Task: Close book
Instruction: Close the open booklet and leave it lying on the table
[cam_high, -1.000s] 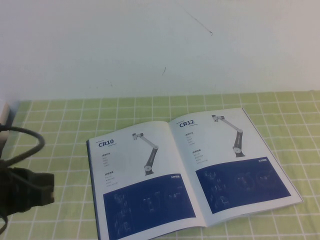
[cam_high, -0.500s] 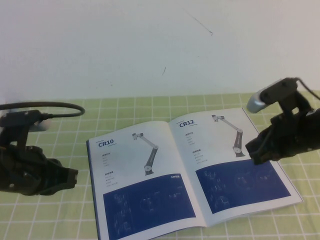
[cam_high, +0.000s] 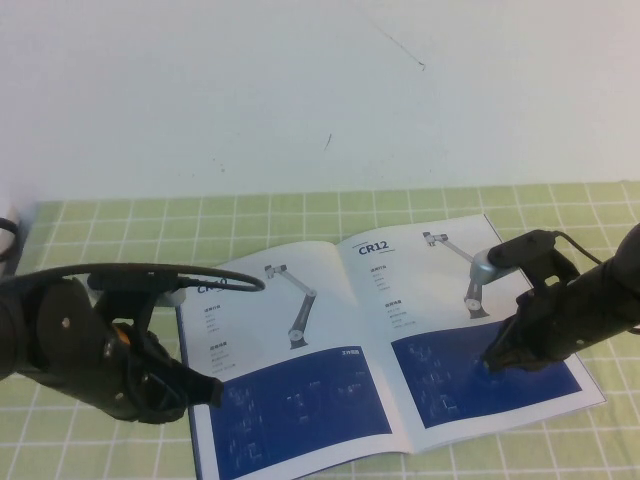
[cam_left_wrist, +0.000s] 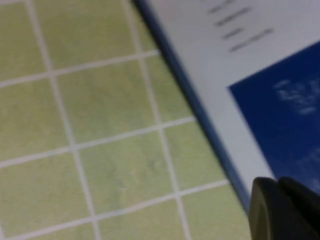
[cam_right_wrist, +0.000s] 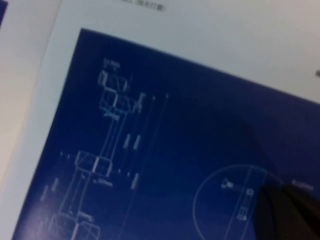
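The book (cam_high: 385, 330) lay fully open and flat near the middle of the checked desk (cam_high: 100, 240), its 2 pages face up. Closing had not begun, and no page was lifted. The left claw (cam_high: 212, 390) sat at the book's left outer edge, and the right claw (cam_high: 492, 360) was over the right page's blue panel. Neither claw's opening could be determined, and no hold was evident. Contact with the paper was unclear. A cable (cam_high: 200, 272) hid the left page's heading.

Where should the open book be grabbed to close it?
Probably at an outer page edge, lifted from the side, since the book lies flat and hinges at its centre fold. The left gripper sits at the left edge, well placed; the right gripper is over the right page.
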